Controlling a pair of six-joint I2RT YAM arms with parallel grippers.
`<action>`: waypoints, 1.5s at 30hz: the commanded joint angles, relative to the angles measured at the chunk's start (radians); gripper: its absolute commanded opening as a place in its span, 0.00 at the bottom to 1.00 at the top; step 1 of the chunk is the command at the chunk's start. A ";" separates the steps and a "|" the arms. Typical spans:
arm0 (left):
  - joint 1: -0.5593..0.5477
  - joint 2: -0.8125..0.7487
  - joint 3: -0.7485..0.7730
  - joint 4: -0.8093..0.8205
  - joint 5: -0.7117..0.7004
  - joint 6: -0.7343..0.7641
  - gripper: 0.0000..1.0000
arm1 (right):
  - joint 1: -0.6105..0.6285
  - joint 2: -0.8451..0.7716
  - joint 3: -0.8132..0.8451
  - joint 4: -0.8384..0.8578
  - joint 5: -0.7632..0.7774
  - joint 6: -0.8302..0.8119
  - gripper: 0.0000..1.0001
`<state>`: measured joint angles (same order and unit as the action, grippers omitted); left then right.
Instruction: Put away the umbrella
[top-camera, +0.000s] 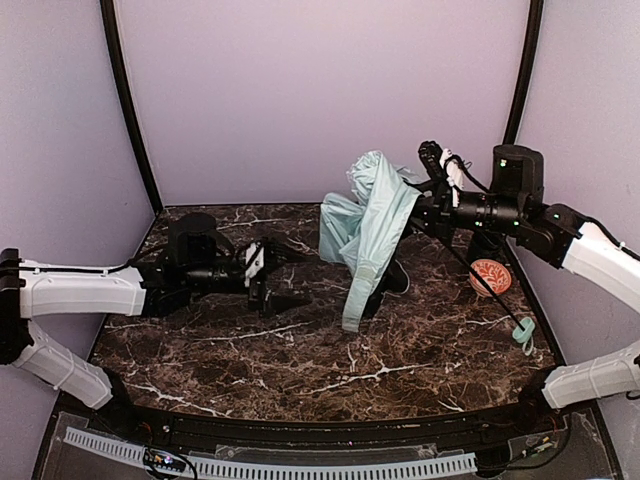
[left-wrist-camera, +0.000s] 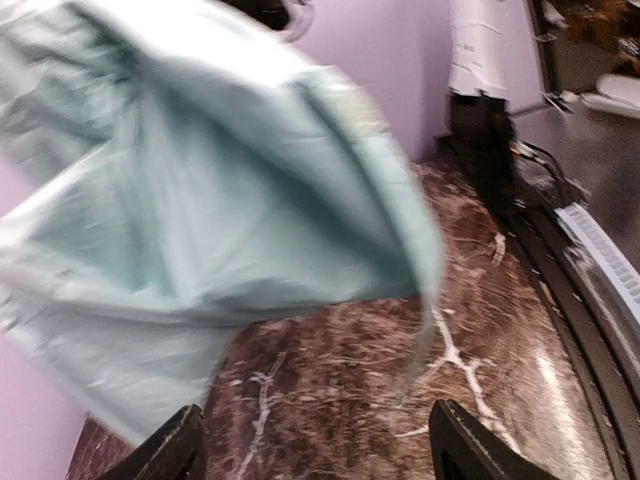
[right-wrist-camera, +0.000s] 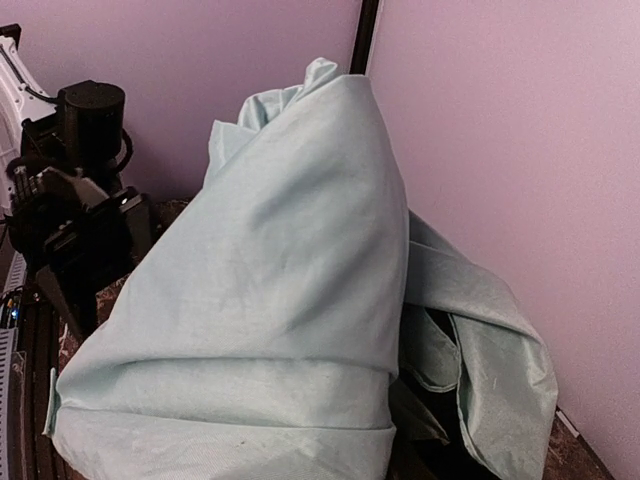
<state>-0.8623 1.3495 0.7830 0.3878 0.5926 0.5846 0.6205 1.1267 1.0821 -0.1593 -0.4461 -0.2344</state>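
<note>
The umbrella (top-camera: 372, 222) hangs folded and limp at the table's back middle, pale mint fabric with black lining showing underneath. Its thin black shaft (top-camera: 470, 268) slants down right to the mint handle (top-camera: 524, 335) on the table. My right gripper (top-camera: 428, 207) holds the umbrella up at the canopy's right side; in the right wrist view the fabric (right-wrist-camera: 270, 300) covers the fingers. My left gripper (top-camera: 300, 277) is open and empty, just left of the canopy. In the left wrist view it (left-wrist-camera: 320, 455) points at the blurred fabric (left-wrist-camera: 200, 200) without touching it.
An orange-and-white patterned round object (top-camera: 490, 275) lies at the right, under the shaft. The dark marble table (top-camera: 300, 350) has purple walls close behind and at both sides. The left arm (right-wrist-camera: 80, 200) shows in the right wrist view.
</note>
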 joint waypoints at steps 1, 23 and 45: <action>0.107 0.023 -0.034 0.348 -0.036 -0.277 0.79 | -0.005 -0.025 0.047 0.073 -0.060 -0.010 0.00; 0.029 0.364 0.135 0.600 -0.096 -0.514 0.00 | -0.004 -0.033 0.021 0.206 -0.069 0.060 0.00; -0.145 0.556 0.345 0.860 -0.035 -0.749 0.00 | 0.007 0.039 -0.029 0.351 -0.048 0.110 0.00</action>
<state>-0.9985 1.9457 1.0878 1.4189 0.6018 -0.1814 0.6193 1.1679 1.0317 0.1043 -0.4931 -0.1211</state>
